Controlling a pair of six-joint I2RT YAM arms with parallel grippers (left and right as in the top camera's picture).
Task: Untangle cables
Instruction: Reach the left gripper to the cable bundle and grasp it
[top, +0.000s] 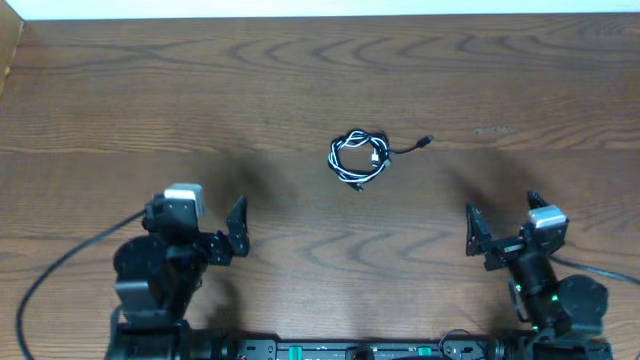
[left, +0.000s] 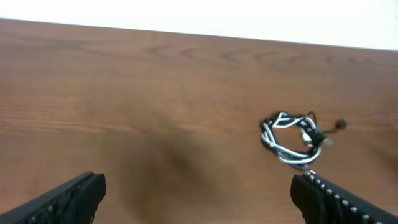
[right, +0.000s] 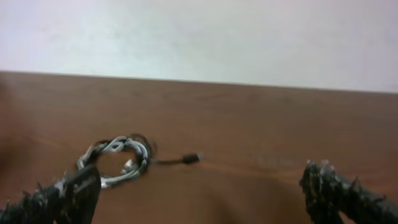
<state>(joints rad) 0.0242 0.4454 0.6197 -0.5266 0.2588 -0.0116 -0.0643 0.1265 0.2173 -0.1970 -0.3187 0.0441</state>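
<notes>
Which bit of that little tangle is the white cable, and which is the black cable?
white cable (left: 274, 148), left wrist view, lower-left curve of its loop.
black cable (top: 426, 141), overhead view, plug end sticking out right.

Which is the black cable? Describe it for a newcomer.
Near the middle of the wooden table, the black cable lies coiled together with the white cable. Only the black one trails a loose plug end out to the right.

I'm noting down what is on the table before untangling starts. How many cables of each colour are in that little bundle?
black cable: 1
white cable: 1
Total: 2 cables, coiled together in one bundle on the table.
</notes>
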